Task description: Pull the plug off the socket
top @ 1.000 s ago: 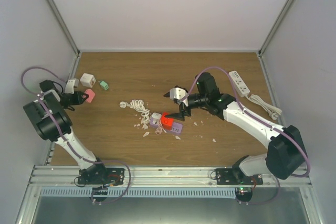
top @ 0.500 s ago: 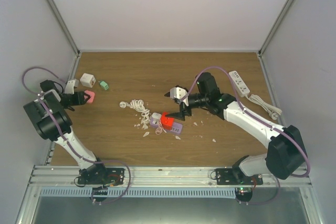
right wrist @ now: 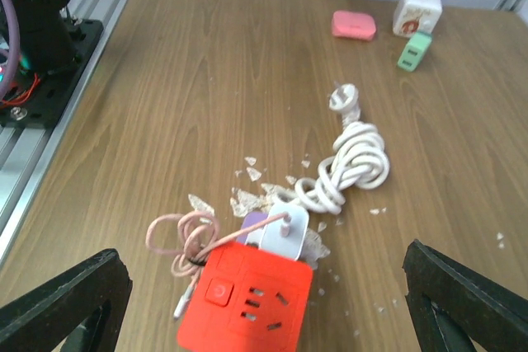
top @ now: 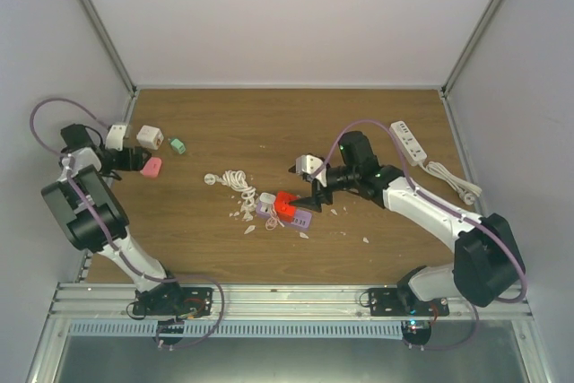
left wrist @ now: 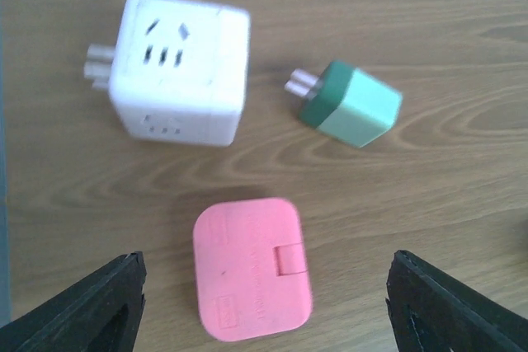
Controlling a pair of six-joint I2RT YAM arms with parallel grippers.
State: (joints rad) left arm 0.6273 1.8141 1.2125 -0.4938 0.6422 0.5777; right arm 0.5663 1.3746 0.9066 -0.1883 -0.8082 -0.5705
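Left gripper lets go of the pink plug at ten o'clock and backs off empty, while the white plug sits unpulled in the purple power strip mid-table, just beside the wide-open right gripper.

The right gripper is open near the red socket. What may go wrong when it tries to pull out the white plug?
1. The white plug sits close against the red socket cube. The right gripper may clamp both, or lift the whole cube, which is itself plugged into the purple strip.
2. The white coiled cable and the thin pink cable lie right beside the cube and could snag or be dragged along.
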